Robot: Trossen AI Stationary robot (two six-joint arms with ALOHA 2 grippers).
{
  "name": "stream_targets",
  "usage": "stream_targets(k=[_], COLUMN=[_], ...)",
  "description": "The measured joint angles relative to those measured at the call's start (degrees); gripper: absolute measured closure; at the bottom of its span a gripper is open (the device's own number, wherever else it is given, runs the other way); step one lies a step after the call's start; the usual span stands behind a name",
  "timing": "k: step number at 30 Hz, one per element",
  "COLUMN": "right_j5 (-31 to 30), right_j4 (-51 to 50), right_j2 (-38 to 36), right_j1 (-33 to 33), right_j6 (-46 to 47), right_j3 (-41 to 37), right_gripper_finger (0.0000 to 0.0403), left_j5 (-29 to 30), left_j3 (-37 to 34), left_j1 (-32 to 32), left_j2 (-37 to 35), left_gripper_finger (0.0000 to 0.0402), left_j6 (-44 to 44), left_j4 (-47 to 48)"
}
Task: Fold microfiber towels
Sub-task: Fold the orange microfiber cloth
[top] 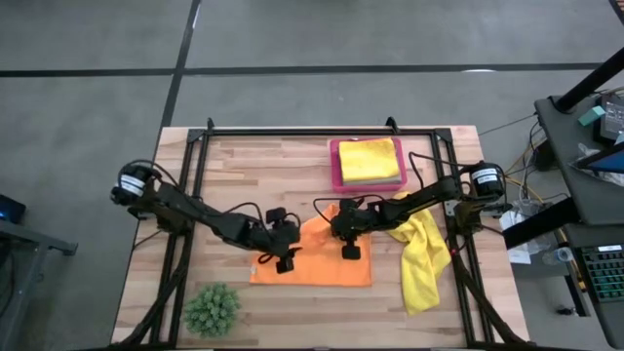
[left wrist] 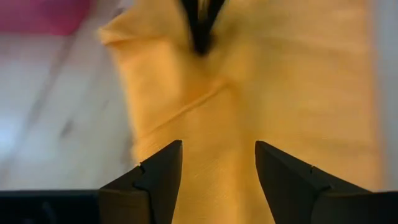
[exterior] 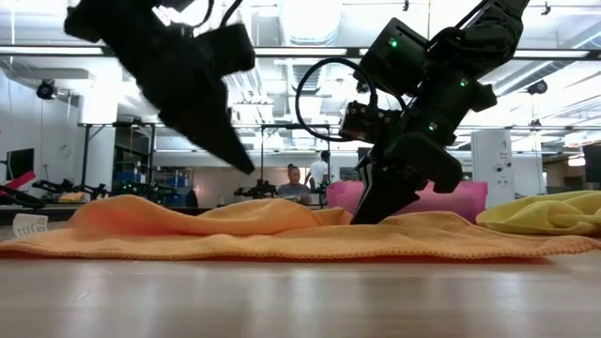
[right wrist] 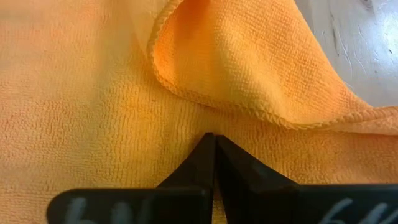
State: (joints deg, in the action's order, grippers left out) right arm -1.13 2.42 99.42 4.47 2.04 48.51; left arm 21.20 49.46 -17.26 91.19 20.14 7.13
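**Orange towel on worktop, both tools over it**

Orange towel [top: 317, 255] lies mid-worktop [top: 244, 166], rumpled, one corner flopped over. Right tool [right wrist: 214, 138] fingers pressed together, tip down on the cloth, nothing gripped. Left tool [left wrist: 217, 163] fingers apart, empty, above the towel's left part. Yellow towel [top: 421, 261] crumpled just right; another on pink tray [top: 336, 166].

Nubby, matt orange towel [right wrist: 93, 112] cloth; pale planked wood surface [top: 263, 166], faintly sheened; pink tray [top: 336, 166] smooth, probably plastic.
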Motion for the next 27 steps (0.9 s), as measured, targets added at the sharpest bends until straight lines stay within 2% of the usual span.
stream_targets(k=[3,9,12,16,22,27], right_j5=[0.0,0.0,0.0,0.0,0.0,0.0], right_j4=[0.0,0.0,0.0,0.0,0.0,0.0], right_j2=[0.0,0.0,0.0,0.0,0.0,0.0], right_j1=[0.0,0.0,0.0,0.0,0.0,0.0], right_j6=[0.0,0.0,0.0,0.0,-0.1,-0.1], right_j3=[0.0,0.0,0.0,0.0,0.0,0.0], right_gripper_finger=[0.0394,0.0394,0.0394,0.0394,0.0394,0.0394], left_j5=[6.5,7.0,7.0,6.7,4.5,4.4], left_j3=[-0.9,-2.2,-2.1,-2.1,-2.1,-2.1], left_j1=[0.3,2.5,2.8,2.8,2.8,2.8], left_j2=[1.3,4.2,5.4,5.5,5.5,5.4], left_gripper_finger=[0.0215,0.0215,0.0227,0.0278,0.0384,0.0398], left_j6=[0.3,0.4,-1.0,-2.1,-2.6,-3.4], left_j4=[0.0,-2.3,-3.9,-4.2,-4.1,-4.0])
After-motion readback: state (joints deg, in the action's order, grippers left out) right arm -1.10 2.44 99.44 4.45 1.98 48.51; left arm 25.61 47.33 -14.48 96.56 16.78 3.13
